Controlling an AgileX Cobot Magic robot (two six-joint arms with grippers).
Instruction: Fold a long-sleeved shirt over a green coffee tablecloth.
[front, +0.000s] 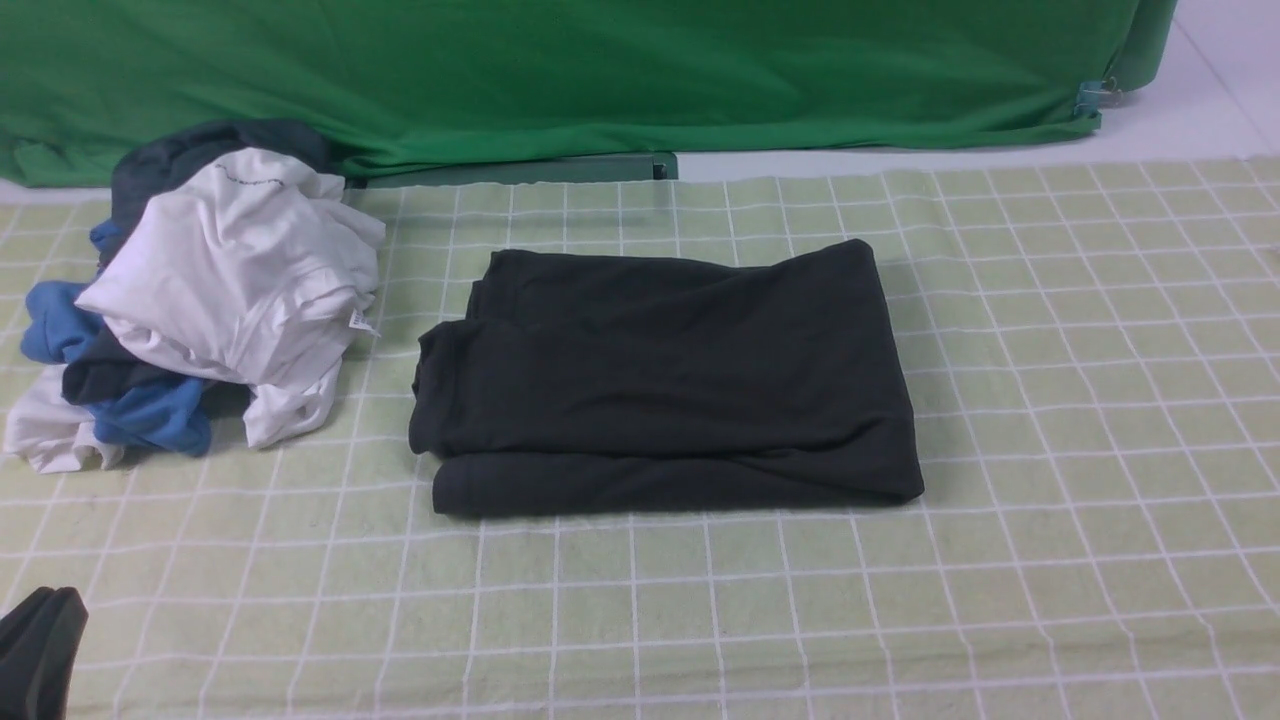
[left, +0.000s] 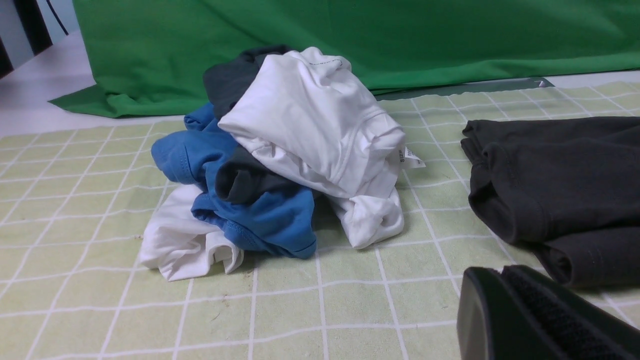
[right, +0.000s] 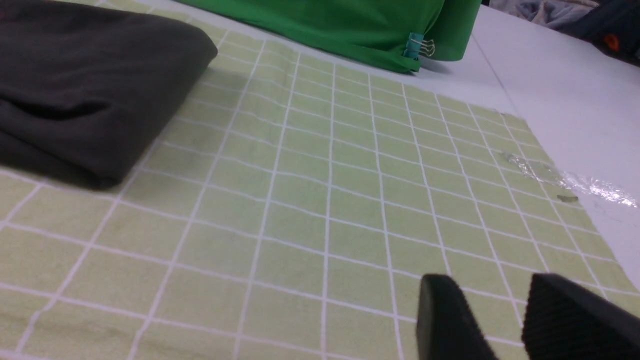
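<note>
The large black-charcoal cotton long-sleeved shirt (front: 665, 380) lies folded into a compact rectangle near the middle of the pale yellow-green coffee tablecloth printed with a white grid (front: 1050, 400). Its layers are stacked, with a rolled edge along the near side and a doubled edge at the robot's left; no chest print shows. Judging from this tidy shape, the folding looks finished or very nearly so, which would explain why neither arm touches it.

The left gripper (left: 505, 305) sits low over the cloth, well to the left of the shirt and nearer the robot, its jaws pressed together on nothing. The right gripper (right: 505, 320) rests well apart from the shirt, toward the cloth's right edge, its jaws standing apart and empty.

To the robot's left, near the shirt but not touching it, sits a crumpled heap of white, blue and dark grey garments (front: 210, 300). Behind everything hangs a plain vivid green fabric backdrop (front: 560, 70), pinned at its right end with a small teal binder clip (right: 419, 46). Bare white tabletop (right: 565, 100) shows beyond the cloth, where a strip of clear tape (right: 565, 175) holds its edge. Nothing stands between either gripper and the shirt.
</note>
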